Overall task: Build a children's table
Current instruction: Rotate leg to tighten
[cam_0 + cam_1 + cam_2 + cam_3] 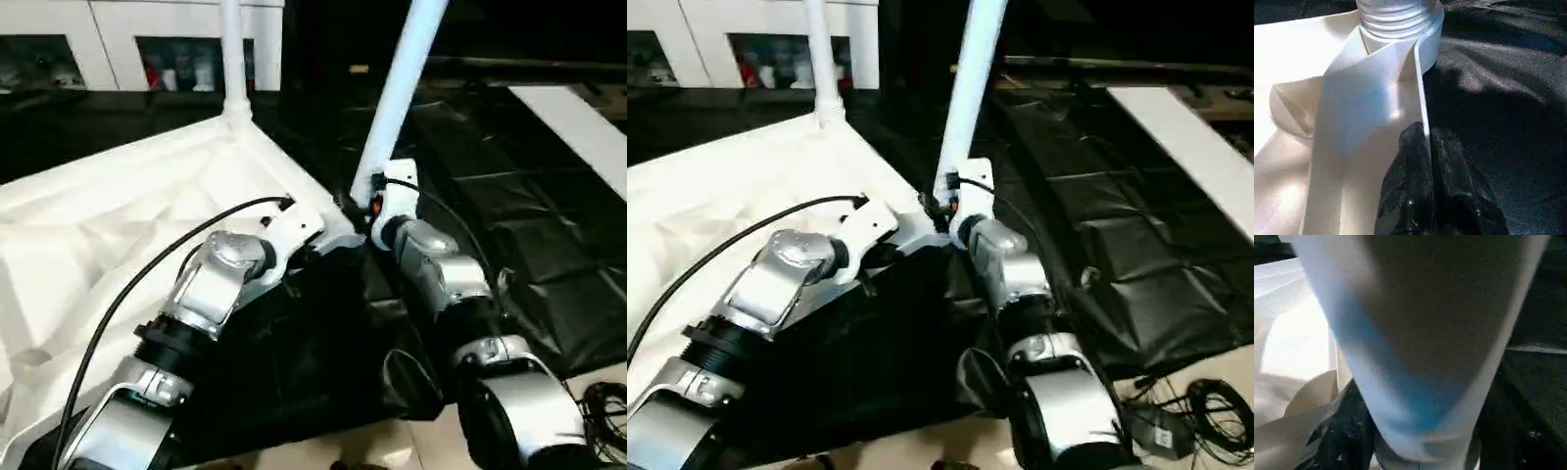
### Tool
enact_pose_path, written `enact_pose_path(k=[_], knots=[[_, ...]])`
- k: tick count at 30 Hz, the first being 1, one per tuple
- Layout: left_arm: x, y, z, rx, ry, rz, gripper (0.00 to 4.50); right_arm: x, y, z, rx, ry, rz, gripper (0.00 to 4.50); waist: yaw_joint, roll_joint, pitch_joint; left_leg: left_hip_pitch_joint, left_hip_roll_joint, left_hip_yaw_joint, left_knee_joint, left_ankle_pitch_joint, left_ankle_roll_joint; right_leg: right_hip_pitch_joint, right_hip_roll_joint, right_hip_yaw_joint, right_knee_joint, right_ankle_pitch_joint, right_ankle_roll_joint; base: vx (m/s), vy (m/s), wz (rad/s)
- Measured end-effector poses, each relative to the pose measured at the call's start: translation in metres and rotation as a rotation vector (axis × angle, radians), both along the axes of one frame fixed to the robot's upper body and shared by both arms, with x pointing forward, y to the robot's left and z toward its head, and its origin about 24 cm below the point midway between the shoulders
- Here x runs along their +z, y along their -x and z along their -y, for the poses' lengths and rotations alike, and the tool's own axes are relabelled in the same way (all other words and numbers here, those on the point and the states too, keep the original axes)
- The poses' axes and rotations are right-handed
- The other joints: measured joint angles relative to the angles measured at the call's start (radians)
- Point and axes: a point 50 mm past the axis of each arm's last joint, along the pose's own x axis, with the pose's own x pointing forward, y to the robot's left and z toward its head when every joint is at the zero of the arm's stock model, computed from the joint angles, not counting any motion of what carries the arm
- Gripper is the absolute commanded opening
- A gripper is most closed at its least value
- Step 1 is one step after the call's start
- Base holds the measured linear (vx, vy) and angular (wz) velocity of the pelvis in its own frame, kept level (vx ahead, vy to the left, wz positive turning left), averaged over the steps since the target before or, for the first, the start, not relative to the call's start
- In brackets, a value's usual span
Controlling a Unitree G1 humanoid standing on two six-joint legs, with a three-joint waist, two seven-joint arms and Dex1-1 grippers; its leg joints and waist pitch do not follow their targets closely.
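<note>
The children's table lies upside down, its white ribbed top (118, 225) spread across the left. One white leg (232, 59) stands upright in the far corner socket. A second leg (400, 93) rises tilted from the near right corner. My left gripper (1426, 139) is shut on the top's thin rim just below that corner socket (1396, 19), with one black finger (1400, 196) on each side of the wall. My right gripper (370, 201) sits at the base of the tilted leg, whose shaft (1420, 333) looms close in the right wrist view.
Black sheeting (529, 225) covers the work table to the right and under the children's table's near edge. A white glass-door cabinet (118, 29) stands at the back left. A white board (578, 127) lies at the far right, and cables (1205, 411) coil at the front right.
</note>
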Motion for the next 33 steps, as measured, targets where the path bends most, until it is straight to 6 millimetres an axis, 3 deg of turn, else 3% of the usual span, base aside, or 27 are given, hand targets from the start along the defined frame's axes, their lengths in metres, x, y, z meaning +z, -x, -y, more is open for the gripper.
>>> enact_pose_path(k=[2,4,6,13,24,33], knots=[[0.002,0.000,0.001,-0.010,0.003,0.012,0.00,0.000,0.001,0.002,0.007,0.005,-0.001,3.21,0.003,0.001,0.002,-0.001,0.002,0.003,0.000,0.000,0.000,0.000,0.000,0.000,0.000,0.000,0.000,0.000,0.000,0.00],[0.005,0.000,0.002,-0.027,0.017,0.022,0.00,0.003,0.002,0.007,0.026,0.019,0.006,3.41,0.004,0.012,0.009,-0.005,0.003,0.008,0.000,0.002,0.002,-0.003,-0.001,0.001,0.000,0.000,0.000,0.000,0.000,0.00],[0.008,0.000,0.002,-0.044,0.021,0.036,0.00,0.001,0.006,0.012,0.053,0.035,0.001,3.57,0.010,0.016,0.015,-0.010,0.008,0.014,0.000,0.007,0.008,-0.006,0.000,-0.001,0.001,0.000,0.000,0.000,0.000,0.00],[0.017,0.004,-0.010,-0.132,0.007,0.079,0.00,0.010,0.024,0.031,0.228,0.116,0.060,4.24,0.017,0.017,0.019,-0.029,0.009,0.019,0.004,0.013,0.019,-0.025,-0.001,0.001,0.008,0.002,0.003,0.000,0.000,0.00],[0.012,0.025,-0.036,-0.339,0.004,0.093,0.00,0.021,0.066,0.060,0.545,0.185,0.106,4.24,0.021,0.025,0.027,-0.029,0.013,0.019,0.016,0.012,0.021,-0.027,0.000,0.001,0.023,-0.001,-0.001,0.000,0.000,0.00],[0.007,0.044,-0.042,-0.468,0.044,0.013,0.00,0.024,0.084,0.063,0.720,0.230,0.141,4.24,0.025,0.027,0.029,-0.029,0.015,0.021,0.030,0.012,0.020,-0.028,-0.001,0.003,0.036,-0.001,-0.002,0.000,0.000,0.00]])
